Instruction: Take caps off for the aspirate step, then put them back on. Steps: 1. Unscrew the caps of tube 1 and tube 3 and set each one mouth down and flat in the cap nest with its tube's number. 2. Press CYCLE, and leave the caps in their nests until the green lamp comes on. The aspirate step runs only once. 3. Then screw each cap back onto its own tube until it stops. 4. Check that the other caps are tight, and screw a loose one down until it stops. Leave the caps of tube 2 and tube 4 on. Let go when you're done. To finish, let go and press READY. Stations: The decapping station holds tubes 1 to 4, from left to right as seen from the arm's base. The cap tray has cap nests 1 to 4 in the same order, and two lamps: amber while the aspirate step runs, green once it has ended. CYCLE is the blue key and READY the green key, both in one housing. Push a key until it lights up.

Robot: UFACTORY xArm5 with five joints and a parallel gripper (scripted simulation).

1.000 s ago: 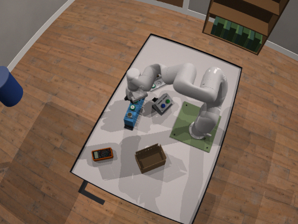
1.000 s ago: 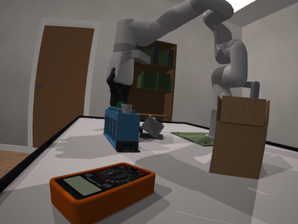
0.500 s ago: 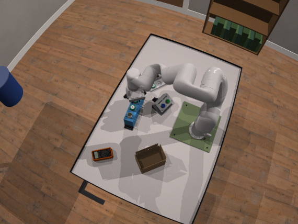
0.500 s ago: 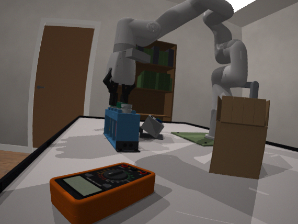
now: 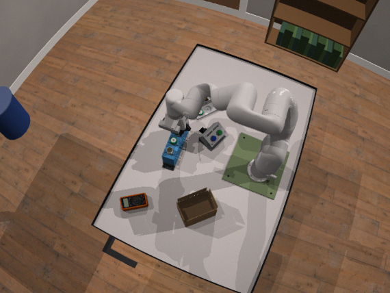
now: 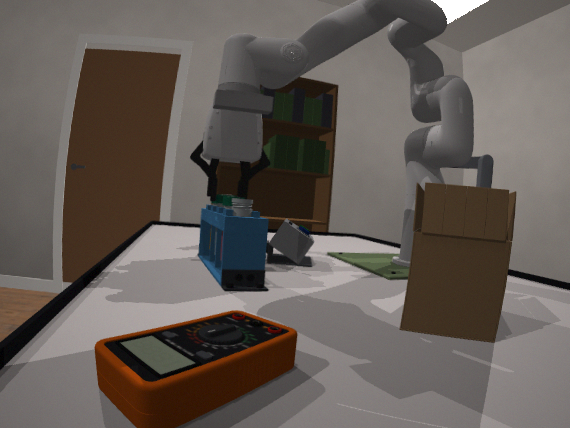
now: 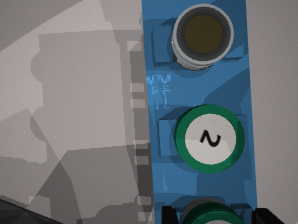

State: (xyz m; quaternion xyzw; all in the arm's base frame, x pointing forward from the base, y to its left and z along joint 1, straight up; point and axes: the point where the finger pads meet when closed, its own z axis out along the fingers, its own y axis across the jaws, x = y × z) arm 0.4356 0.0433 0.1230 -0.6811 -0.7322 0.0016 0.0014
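We stand over the blue tube rack [image 7: 200, 100]. Tube 1 [image 7: 202, 35] at twelve o'clock is open; cap 2 [image 7: 210, 139] sits at centre. Our gripper [image 7: 212, 216] straddles cap 3 [image 7: 210, 212] at six o'clock, jaws eased slightly apart rather than pinching. The cap looks light, stiff and smooth-sided; we would grip across its green rim.

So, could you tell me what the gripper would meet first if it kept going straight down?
Most likely the green cap between the gripper's fingertips, one place past cap 2 in the blue station. Whether the fingers already touch it is unclear.
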